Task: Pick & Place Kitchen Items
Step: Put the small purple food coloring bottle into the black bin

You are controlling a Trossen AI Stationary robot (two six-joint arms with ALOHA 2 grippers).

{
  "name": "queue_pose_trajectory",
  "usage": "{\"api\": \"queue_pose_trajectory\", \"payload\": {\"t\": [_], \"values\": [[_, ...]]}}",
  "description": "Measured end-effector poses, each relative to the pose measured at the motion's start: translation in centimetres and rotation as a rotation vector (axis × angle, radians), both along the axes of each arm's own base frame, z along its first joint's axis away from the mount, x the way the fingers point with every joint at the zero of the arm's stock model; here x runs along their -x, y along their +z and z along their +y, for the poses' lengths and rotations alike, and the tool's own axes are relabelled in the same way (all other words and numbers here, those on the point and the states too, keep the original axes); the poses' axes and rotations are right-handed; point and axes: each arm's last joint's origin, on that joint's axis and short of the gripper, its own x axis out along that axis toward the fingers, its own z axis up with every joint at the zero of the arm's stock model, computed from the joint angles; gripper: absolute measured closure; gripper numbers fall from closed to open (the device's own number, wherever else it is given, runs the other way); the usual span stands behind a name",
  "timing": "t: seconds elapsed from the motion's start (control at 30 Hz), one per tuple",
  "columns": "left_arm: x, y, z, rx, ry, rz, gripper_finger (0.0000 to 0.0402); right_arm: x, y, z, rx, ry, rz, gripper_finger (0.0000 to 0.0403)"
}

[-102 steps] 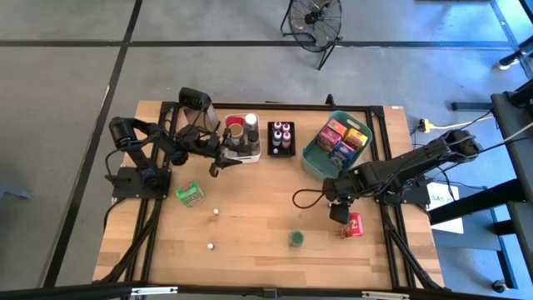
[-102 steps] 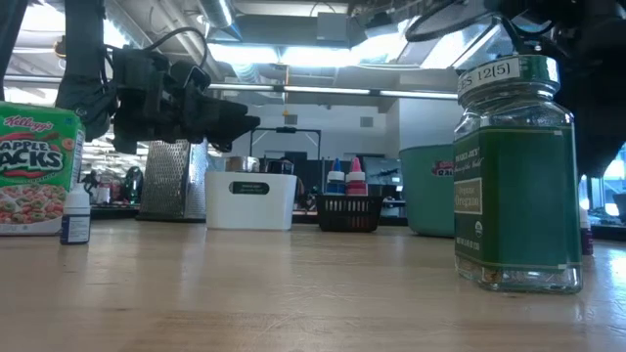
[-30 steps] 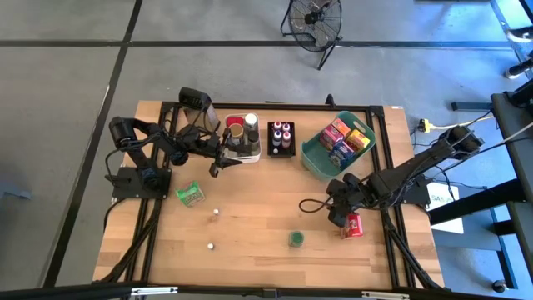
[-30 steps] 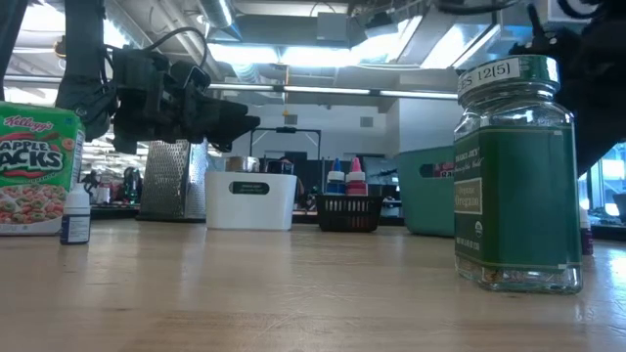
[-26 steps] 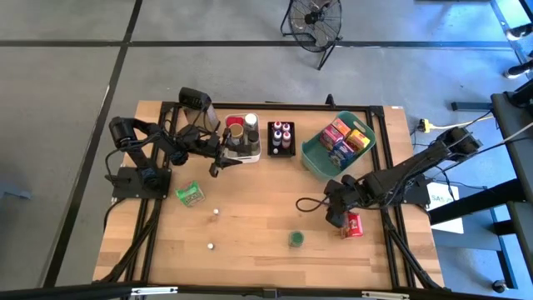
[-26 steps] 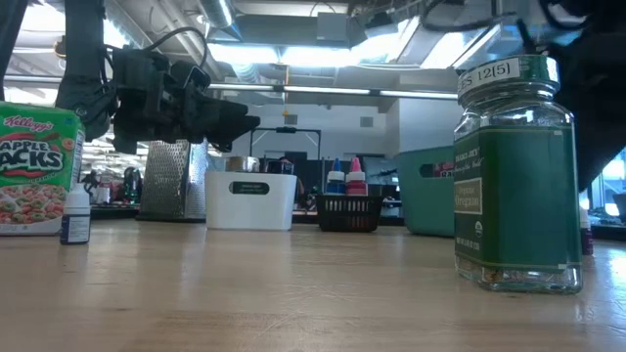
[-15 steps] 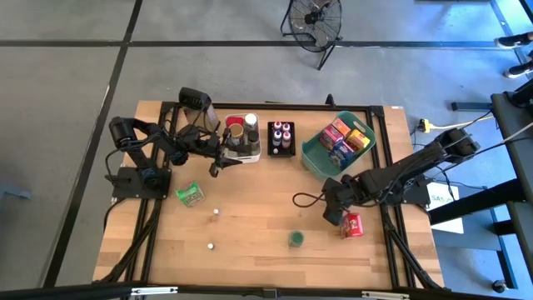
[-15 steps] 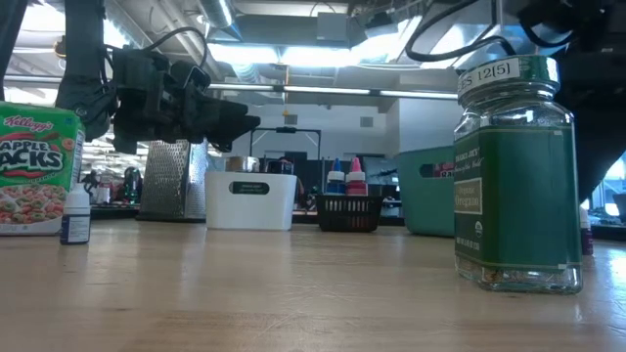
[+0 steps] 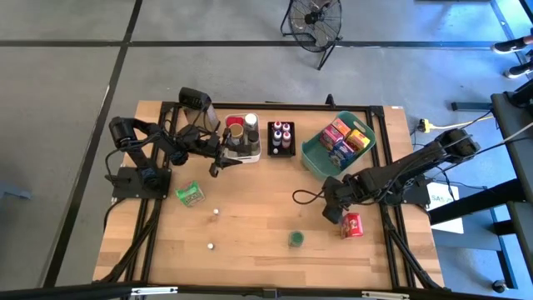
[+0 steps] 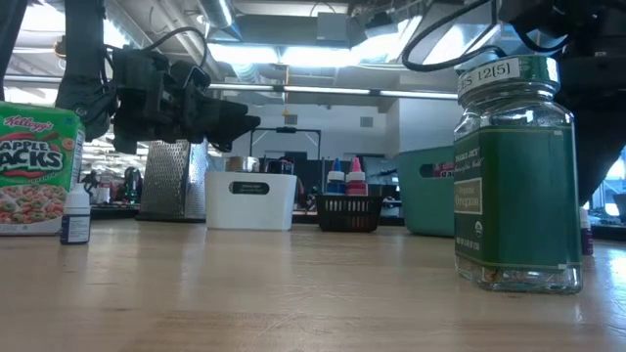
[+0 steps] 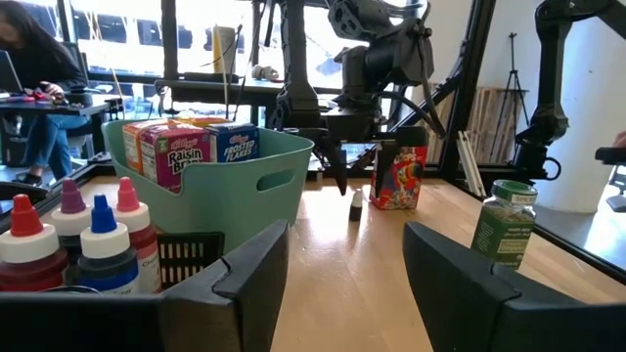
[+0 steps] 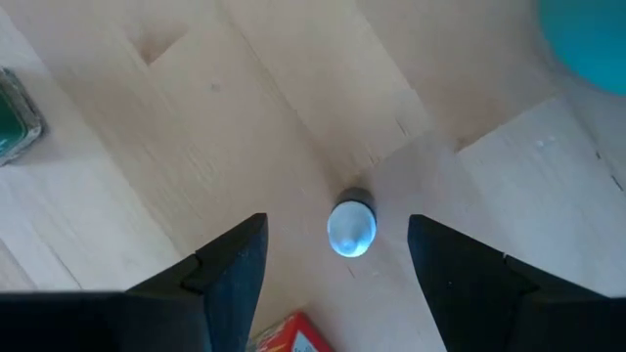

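small capped bottle lined up under right gripper

small capped bottle [image 12: 351, 228] stands on table [image 9: 250, 208] beside red box [image 9: 353, 225]; right gripper [image 12: 337, 259] is held open, empty, directly above for straddling. left gripper [image 11: 342, 284] is parked open, empty, by black tray [image 9: 281, 139].

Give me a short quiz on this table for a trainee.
1. True or false: the left hand and the right hand are both open and hold nothing.
2. What stands on the table straight beneath the right hand?
A. a spoon
B. a small white-capped bottle
C. an apple
3. Fill in: the cereal boxes stand inside the teal ____.

Key:
1. True.
2. B.
3. basket.
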Motion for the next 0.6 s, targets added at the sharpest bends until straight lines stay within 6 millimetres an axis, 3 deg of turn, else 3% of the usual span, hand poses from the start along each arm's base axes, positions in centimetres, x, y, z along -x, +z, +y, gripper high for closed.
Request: {"api": "queue_pose_trajectory", "payload": {"t": [0.6], "values": [[0.0, 0.0, 0.0, 0.0, 0.0, 0.0, 0.0206, 0.29, -0.07, -0.15, 0.001, -0.118, 0.029, 0.0153]]}}
